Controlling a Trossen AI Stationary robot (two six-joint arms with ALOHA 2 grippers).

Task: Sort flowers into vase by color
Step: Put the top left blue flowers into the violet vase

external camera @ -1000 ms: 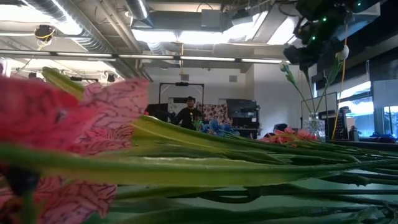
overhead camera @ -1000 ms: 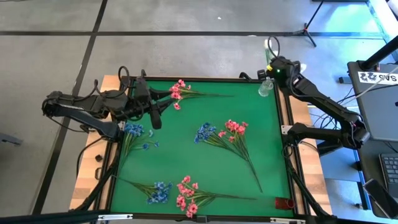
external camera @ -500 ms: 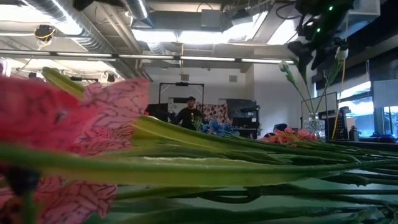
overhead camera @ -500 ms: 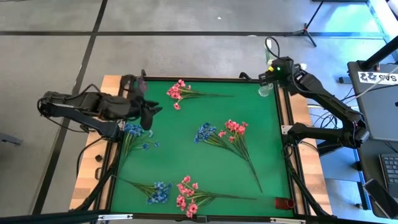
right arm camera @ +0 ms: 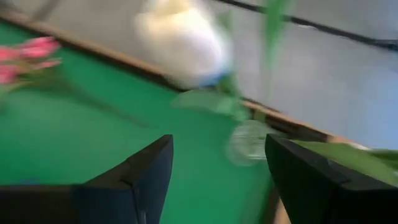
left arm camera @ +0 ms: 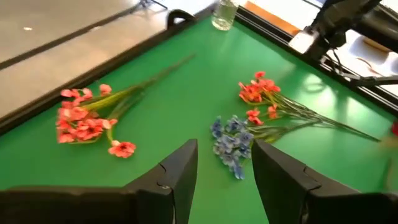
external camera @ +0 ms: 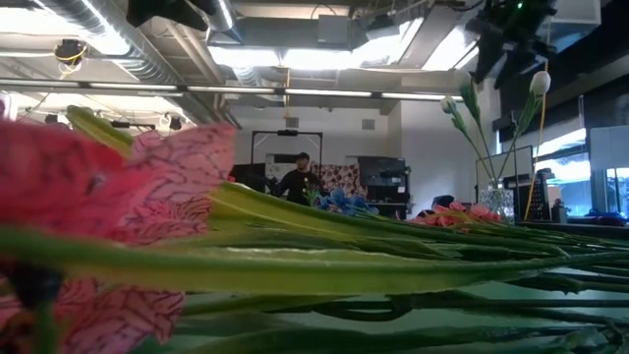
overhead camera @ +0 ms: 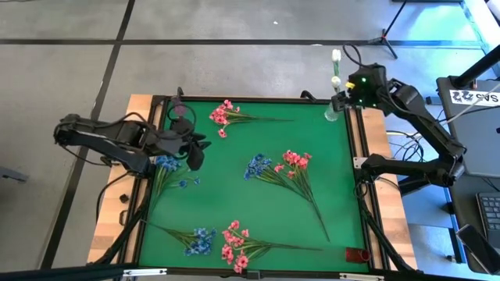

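While its fingers stand spread, the right end effector (overhead camera: 351, 87) hangs at the table's far right corner, just beside the glass vase (overhead camera: 333, 110) holding white buds (overhead camera: 337, 56). Also spread, the left end effector (overhead camera: 195, 148) hovers by the left edge, a blue spray (overhead camera: 166, 163) close below it. Pink sprays (overhead camera: 223, 117) and blue-and-pink bunches (overhead camera: 275, 165) lie scattered across the green table (overhead camera: 234, 195), with bare felt between them.

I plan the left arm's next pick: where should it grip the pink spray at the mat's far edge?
Grip the pink spray on its bare green stem, just past the blooms, coming straight down with the fingers across the stem. It lies flat, apart from the other flowers, so a top approach looks clear.
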